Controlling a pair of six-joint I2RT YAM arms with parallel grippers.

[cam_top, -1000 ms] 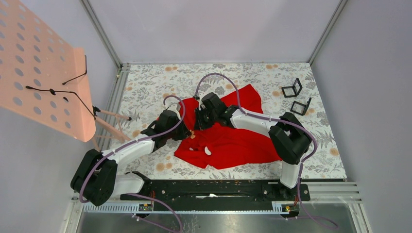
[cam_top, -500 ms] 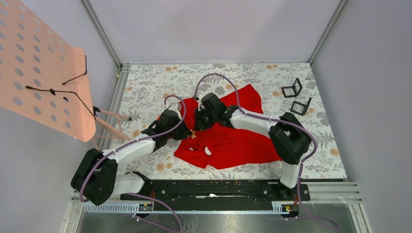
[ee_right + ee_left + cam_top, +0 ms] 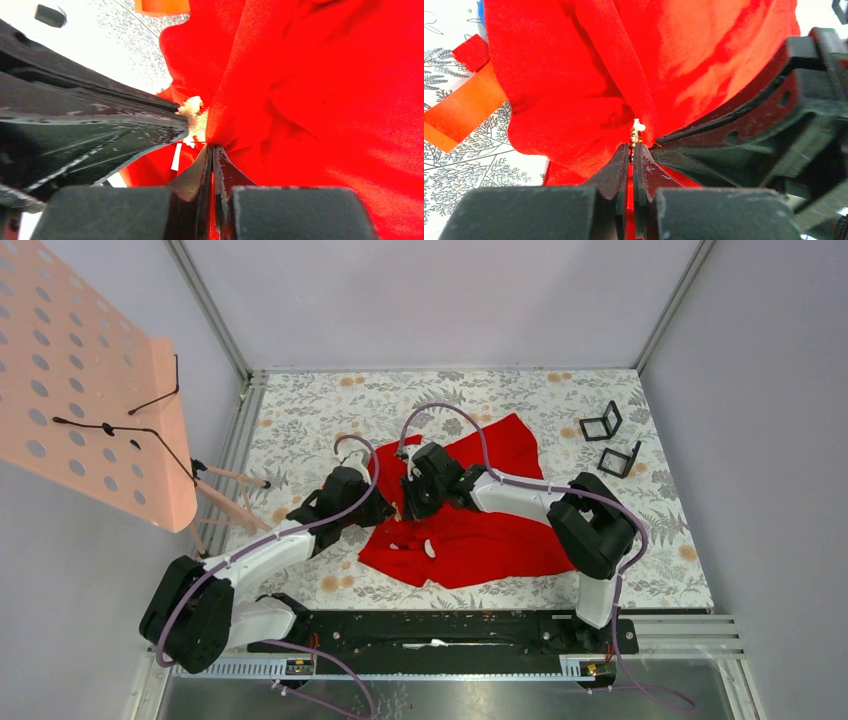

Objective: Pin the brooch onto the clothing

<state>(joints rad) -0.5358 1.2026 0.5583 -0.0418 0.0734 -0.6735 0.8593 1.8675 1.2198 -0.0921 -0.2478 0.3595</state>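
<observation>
From above, the shirt [image 3: 480, 540] lies crumpled in the middle of the flowered table [image 3: 330, 410]. My left gripper [image 3: 388, 510] and right gripper [image 3: 408, 502] meet nose to nose at its upper left edge. The brooch is too small to make out here. A white tag [image 3: 428, 551] shows lower on the cloth, with no writing I can read.

In my left wrist view, at centre frame, my jaws are pressed nearly together with the brooch [image 3: 637, 129] pinched at their tips. It is a small gold piece with a pale bead, touching a raised red fold [image 3: 574, 65]. It looks hard, slick and delicate, so I judge the body is the place to hold it, leaving the pin free. An orange strip [image 3: 459, 112] lies on the table at the left.

In my right wrist view, my right jaws [image 3: 212, 150] are closed on a ridge of red fabric at lower centre, and the brooch [image 3: 194, 116] sits just left of that ridge. The cloth is soft and limp and will sag away from a pin, so a taut pinch close beside the point should serve best. No brand or lettering is legible anywhere.
</observation>
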